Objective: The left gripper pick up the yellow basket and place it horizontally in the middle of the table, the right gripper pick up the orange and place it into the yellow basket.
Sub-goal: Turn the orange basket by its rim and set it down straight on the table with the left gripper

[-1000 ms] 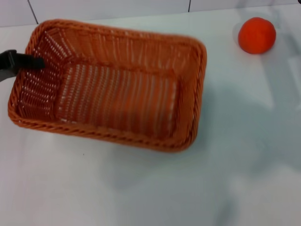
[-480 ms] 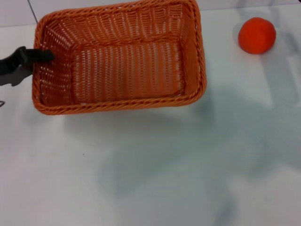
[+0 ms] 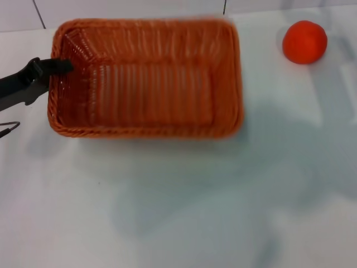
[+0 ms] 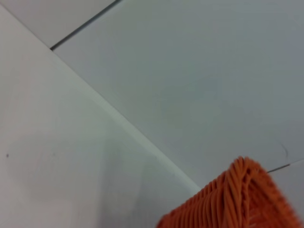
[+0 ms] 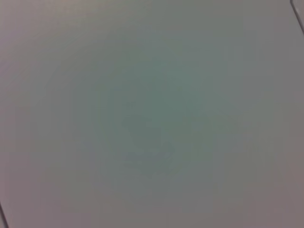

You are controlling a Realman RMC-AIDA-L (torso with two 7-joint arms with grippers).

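The yellow basket, an orange-brown woven rectangle, lies with its long side across the white table, open side up, at the upper left middle. My left gripper comes in from the left edge and is shut on the basket's left rim. A corner of the basket's rim shows in the left wrist view. The orange sits on the table at the far right, apart from the basket. My right gripper is out of view; its wrist view shows only plain white surface.
A tiled wall with dark grout lines runs behind the table's far edge. A thin metal loop shows at the left edge below my left arm.
The basket has swung round from a tilted, skewed pose to lie level and straight. My left gripper has moved a little right and up with it. The orange has not moved.
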